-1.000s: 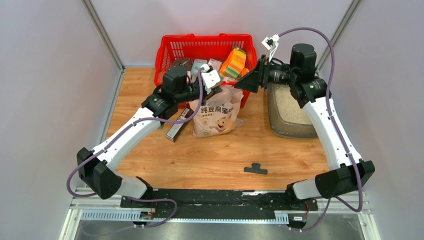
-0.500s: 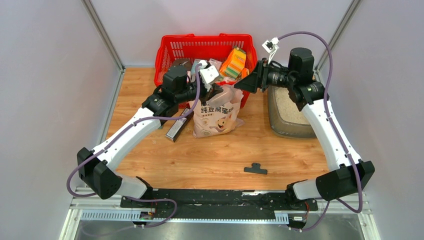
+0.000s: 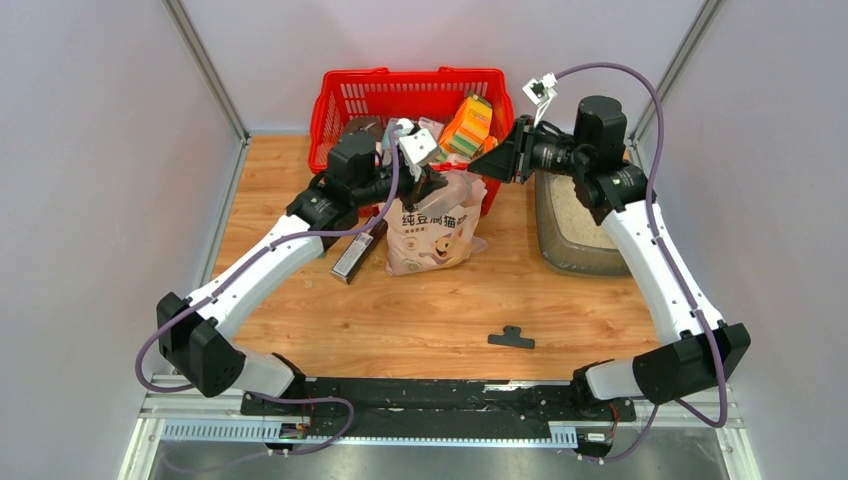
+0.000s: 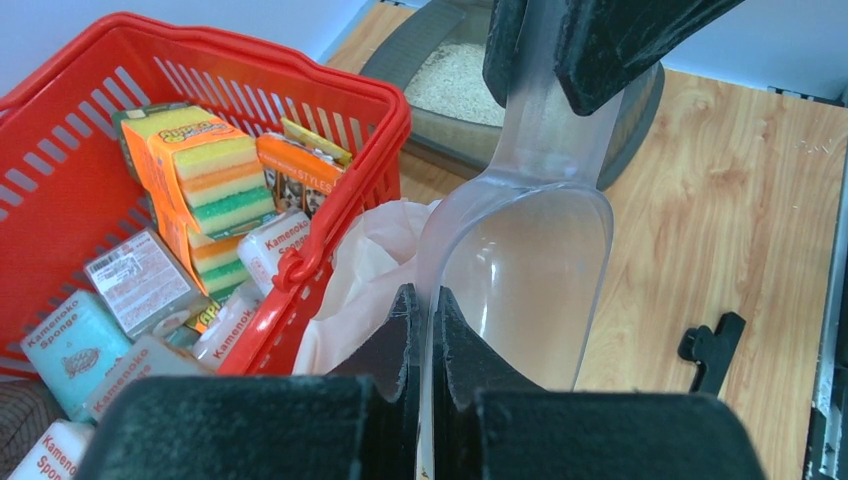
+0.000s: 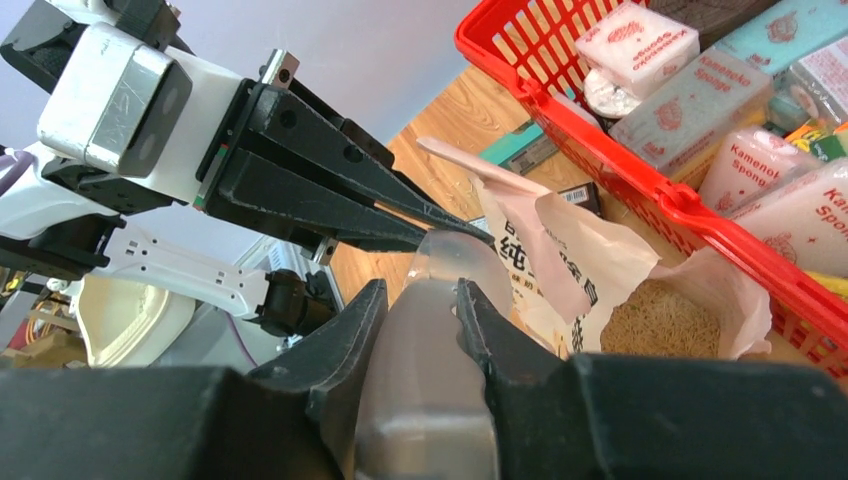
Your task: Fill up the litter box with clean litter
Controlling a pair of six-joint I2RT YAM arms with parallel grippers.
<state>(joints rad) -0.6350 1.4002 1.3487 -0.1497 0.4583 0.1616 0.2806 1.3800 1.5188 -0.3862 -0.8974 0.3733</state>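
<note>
The litter box (image 3: 560,255) sits at the right of the table with pale clean litter (image 3: 580,215) in it; both also show in the left wrist view, the box (image 4: 640,110) and the litter (image 4: 455,80). The clear plastic scoop (image 4: 530,270) hangs empty above the open cat-printed bag (image 3: 430,235). My left gripper (image 4: 427,300) is shut on the scoop's thin side wall. My right gripper (image 5: 420,290) is shut on the scoop's handle (image 5: 430,340). In the top view the left gripper (image 3: 437,180) and the right gripper (image 3: 492,160) meet over the bag mouth. Beige granules (image 5: 660,320) lie inside the bag.
A red mesh basket (image 3: 340,100) with sponges and packets stands right behind the bag. A dark flat box (image 3: 352,255) lies left of the bag. A small black clip (image 3: 512,337) lies on the wood near the front. Grey walls close both sides.
My right gripper has closed on the scoop's handle. My left gripper has turned a little. The left keeps its hold on the scoop.
</note>
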